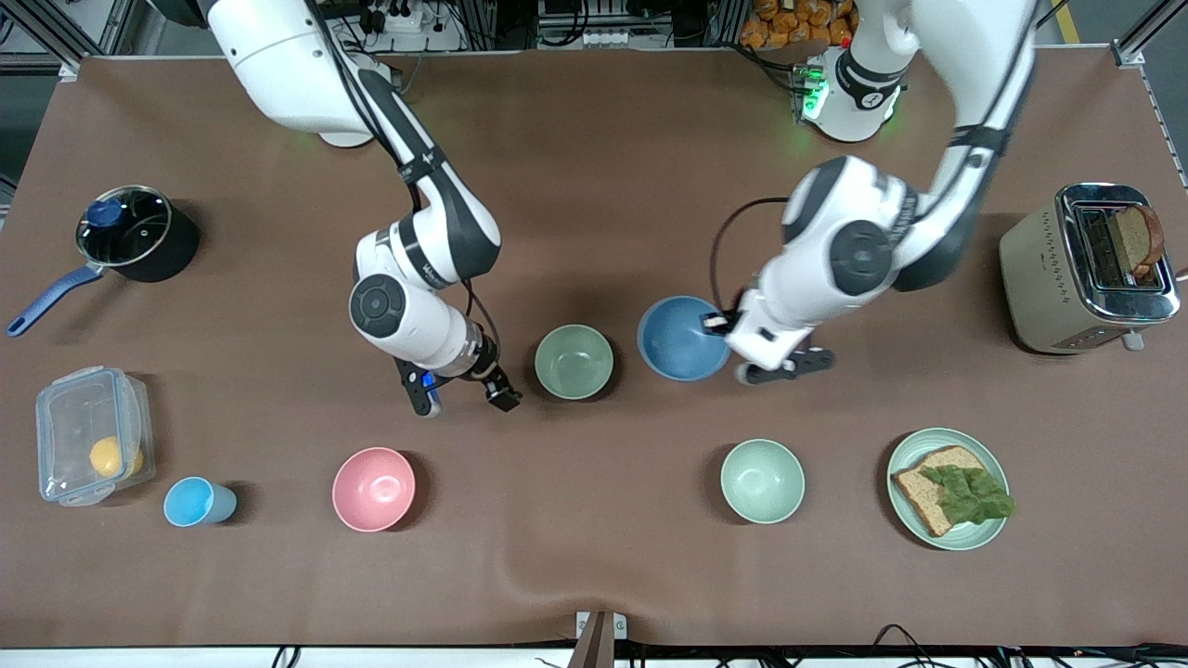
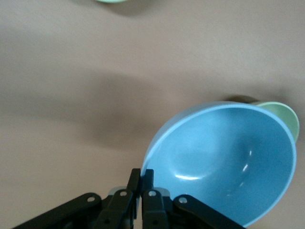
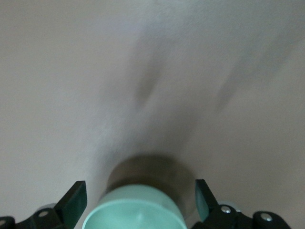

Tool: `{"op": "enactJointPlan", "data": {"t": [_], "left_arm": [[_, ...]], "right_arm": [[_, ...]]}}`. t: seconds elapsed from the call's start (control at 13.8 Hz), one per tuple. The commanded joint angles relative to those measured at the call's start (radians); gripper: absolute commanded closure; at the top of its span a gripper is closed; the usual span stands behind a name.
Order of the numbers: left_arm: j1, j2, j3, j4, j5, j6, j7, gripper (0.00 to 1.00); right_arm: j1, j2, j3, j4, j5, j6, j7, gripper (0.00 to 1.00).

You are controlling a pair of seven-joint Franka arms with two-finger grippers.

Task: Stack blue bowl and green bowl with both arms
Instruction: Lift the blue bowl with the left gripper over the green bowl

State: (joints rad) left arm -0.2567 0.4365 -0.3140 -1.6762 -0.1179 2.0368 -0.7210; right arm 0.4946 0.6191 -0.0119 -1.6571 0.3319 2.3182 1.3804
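We hold the blue bowl [image 1: 682, 338] with the left gripper [image 1: 719, 325], whose fingers are pressed together on the rim at the side toward the left arm's end of the table. In the left wrist view the bowl [image 2: 228, 162] hangs tilted from this thin pinch [image 2: 142, 183], so we judge that it is lifted high, near the middle of the table.

The green bowl [image 1: 574, 362] stands just beside it, toward the right arm's end. The right gripper [image 1: 464, 394] is beside that bowl with its fingers [image 3: 74, 200] wide apart and nothing between them yet.

We think the main danger is the grip on one edge only: the bowl can turn in the fingers or slip out if the arm moves fast. If it comes down tilted, its low rim can strike the green bowl and push it away, because the right gripper does not hold it.

A paler mint bowl [image 1: 762, 481] and a pink bowl [image 1: 373, 489] stand nearer to the front edge and could be mistaken for the target. The plate with bread and lettuce [image 1: 948, 488], the toaster [image 1: 1086, 269], the pot [image 1: 137, 232], the light-blue cup [image 1: 197, 501] and the plastic box [image 1: 91, 434] are all well apart. Nothing stands between the two bowls.
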Motion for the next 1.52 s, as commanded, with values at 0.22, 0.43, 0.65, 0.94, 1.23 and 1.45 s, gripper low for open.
{"op": "enactJointPlan", "data": {"t": [0.22,0.43,0.65,0.94,1.23,1.45], "left_arm": [[-0.113,0.135,0.007,0.127,-0.019,0.048,-0.177,1.0],[-0.147,0.214,0.009,0.219,-0.017,0.068,-0.245,1.0],[-0.177,0.252,0.015,0.224,-0.017,0.149,-0.262,1.0],[-0.191,0.288,0.018,0.224,-0.012,0.213,-0.268,1.0],[-0.214,0.31,0.018,0.219,0.013,0.218,-0.268,1.0],[-0.219,0.324,0.019,0.22,0.029,0.22,-0.268,1.0]], "right_arm": [[-0.001,0.051,0.01,0.02,0.004,0.021,0.037,0.0],[0.002,0.07,0.01,0.023,0.009,0.042,0.038,0.0],[0.01,0.083,0.01,0.023,0.009,0.073,0.04,0.0],[-0.002,0.085,0.01,0.023,0.007,0.075,0.025,0.0],[-0.002,0.09,0.01,0.023,0.001,0.09,0.023,0.0],[-0.001,0.093,0.01,0.023,-0.001,0.095,0.022,0.0]]}}
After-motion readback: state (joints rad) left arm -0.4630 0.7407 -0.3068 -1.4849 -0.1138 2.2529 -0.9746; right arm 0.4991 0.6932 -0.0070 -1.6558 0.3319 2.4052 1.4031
